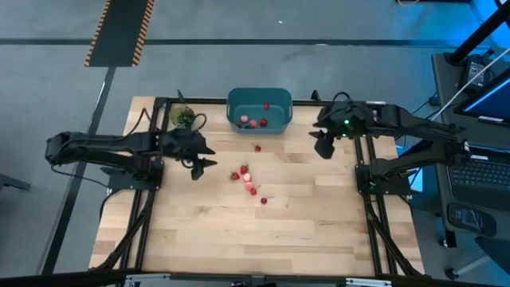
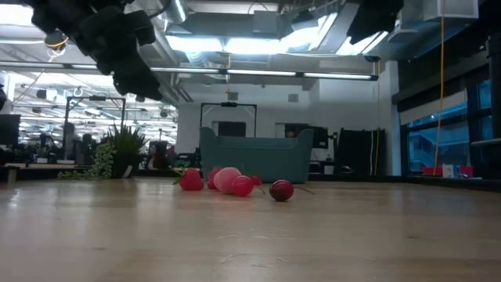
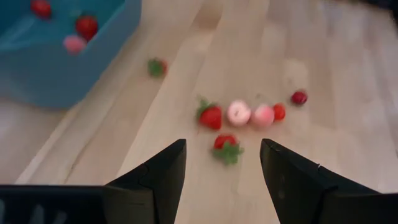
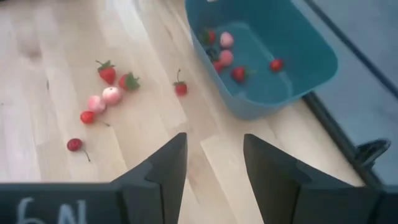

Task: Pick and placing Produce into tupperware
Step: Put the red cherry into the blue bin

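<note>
Your left gripper [image 3: 221,177] hangs open above small red strawberry pieces [image 1: 248,178] mid-bench; your right gripper [image 4: 214,171], open, empty, hovers beside the teal plastic tub [image 1: 260,110] at the far edge.

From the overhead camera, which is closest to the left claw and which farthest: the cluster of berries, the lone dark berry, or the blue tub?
1. Cluster of berries, just right of the left claw.
2. Lone dark berry, farther right, toward the table's middle.
3. Blue tub, at the far edge.
</note>
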`<state>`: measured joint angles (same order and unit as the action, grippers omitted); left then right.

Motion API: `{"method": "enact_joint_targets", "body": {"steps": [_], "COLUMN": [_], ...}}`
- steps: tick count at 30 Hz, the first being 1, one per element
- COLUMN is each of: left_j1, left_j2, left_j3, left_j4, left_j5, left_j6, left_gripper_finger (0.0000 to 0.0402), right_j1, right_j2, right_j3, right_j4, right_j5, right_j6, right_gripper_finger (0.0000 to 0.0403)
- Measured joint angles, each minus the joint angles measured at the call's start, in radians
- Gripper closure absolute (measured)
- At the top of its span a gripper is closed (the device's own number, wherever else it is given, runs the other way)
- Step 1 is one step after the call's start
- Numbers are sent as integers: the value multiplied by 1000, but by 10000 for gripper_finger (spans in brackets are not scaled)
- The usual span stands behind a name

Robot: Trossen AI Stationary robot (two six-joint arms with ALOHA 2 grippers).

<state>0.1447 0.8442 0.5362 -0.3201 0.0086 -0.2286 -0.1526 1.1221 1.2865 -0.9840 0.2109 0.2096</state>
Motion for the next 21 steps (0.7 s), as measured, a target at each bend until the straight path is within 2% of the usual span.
{"method": "enact_joint_targets", "body": {"steps": [5,9,13,16,21], "left_j1": [-12,-15,-15,-15,-15], "left_j2": [-9,-8,-8,-7,-7], "left_j3": [-90,-132,-145,-145,-145], "left_j4": [182,229,235,268,324], "left_j5": [-24,-44,-47,-47,-49], "left_j6": [22,22,-4,-5,-5], "left_gripper_finger": [204,204,204,204,204], "right_j1": [32,69,110,143,184], "right_j2": [89,124,107,100,98], "right_j3": [-22,-154,-294,-383,-528], "right_j4": [31,139,247,410,647], "right_j5": [5,-3,-3,-4,-5], "right_j6": [30,-81,21,46,-34], "right_gripper_finger": [242,242,242,242,242]}}
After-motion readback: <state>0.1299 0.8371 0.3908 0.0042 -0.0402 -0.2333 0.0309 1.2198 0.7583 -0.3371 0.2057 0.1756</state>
